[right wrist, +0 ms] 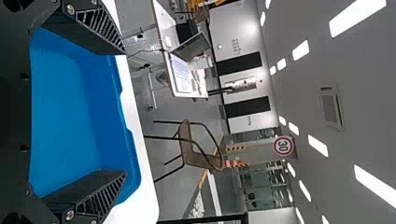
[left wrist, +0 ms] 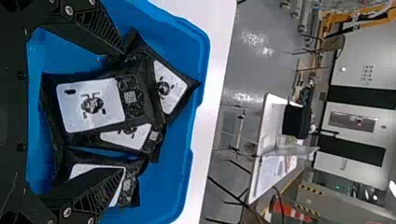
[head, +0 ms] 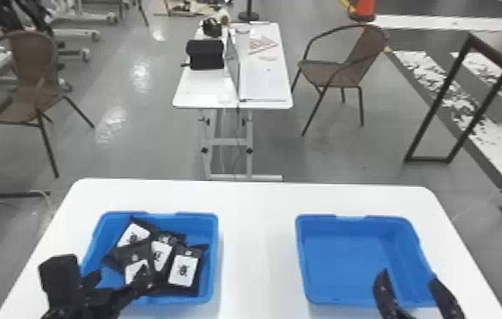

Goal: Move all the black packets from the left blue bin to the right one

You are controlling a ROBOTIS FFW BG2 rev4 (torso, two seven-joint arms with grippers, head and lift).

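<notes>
In the head view, my left gripper [head: 121,278] is over the front-left part of the left blue bin [head: 215,258], which holds several overlapping black packets [head: 183,271] with white labels. The left wrist view has the left gripper [left wrist: 125,111] open, its fingers wide apart around a black packet [left wrist: 91,105] on top of the pile. My right gripper [head: 409,275] stands open above the front-right part of the right blue bin [head: 339,263], nothing between its fingers. In the right wrist view, the right gripper [right wrist: 125,112] is spread before the bare bin floor [right wrist: 65,116].
Both bins rest on a white table [head: 258,237], separated by a strip of tabletop. Beyond it stand another white table [head: 207,87] with a black bag [head: 205,54], and brown chairs [head: 335,74] on the grey floor.
</notes>
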